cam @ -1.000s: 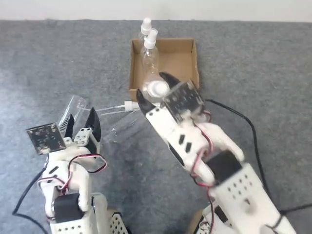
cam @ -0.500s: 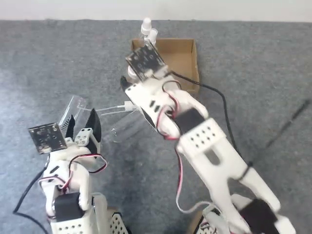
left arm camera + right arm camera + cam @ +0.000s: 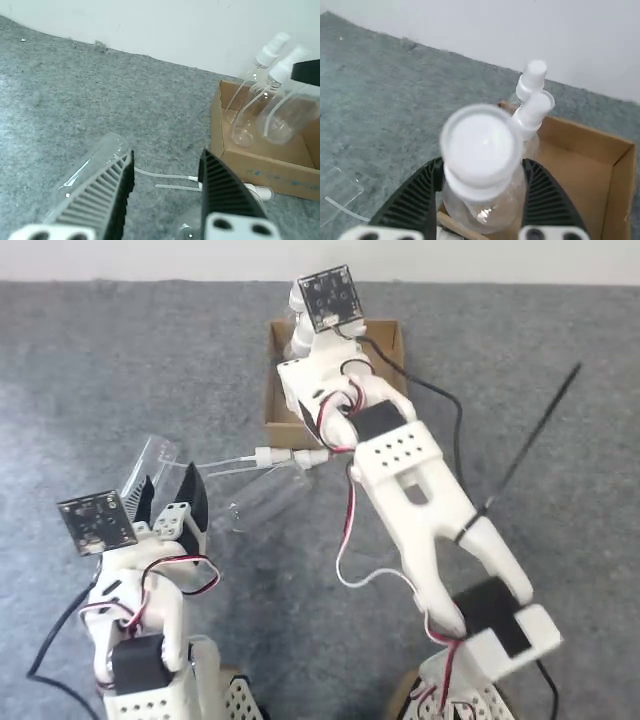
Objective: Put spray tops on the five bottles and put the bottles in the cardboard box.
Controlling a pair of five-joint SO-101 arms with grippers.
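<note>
My right gripper (image 3: 482, 202) is shut on a clear bottle with a white spray top (image 3: 482, 145), held upright over the near left part of the cardboard box (image 3: 592, 150). Two capped bottles (image 3: 535, 90) stand in the box's far left corner. From above, the right arm (image 3: 400, 455) stretches over the box (image 3: 388, 335). My left gripper (image 3: 167, 185) is open over the carpet with nothing in it. A topless clear bottle (image 3: 95, 160) lies beside one of its fingers. Another topless bottle (image 3: 265, 500) lies near two loose spray tops (image 3: 268, 455) with tubes.
Grey carpet covers the table (image 3: 560, 360), and a white wall (image 3: 150, 25) runs behind the box. A black cable (image 3: 530, 440) trails from the right arm across the carpet to the right of the box.
The right arm swung from the middle of the table down over the cardboard box, carrying the capped bottle. The left arm and the things on the carpet stayed still.
</note>
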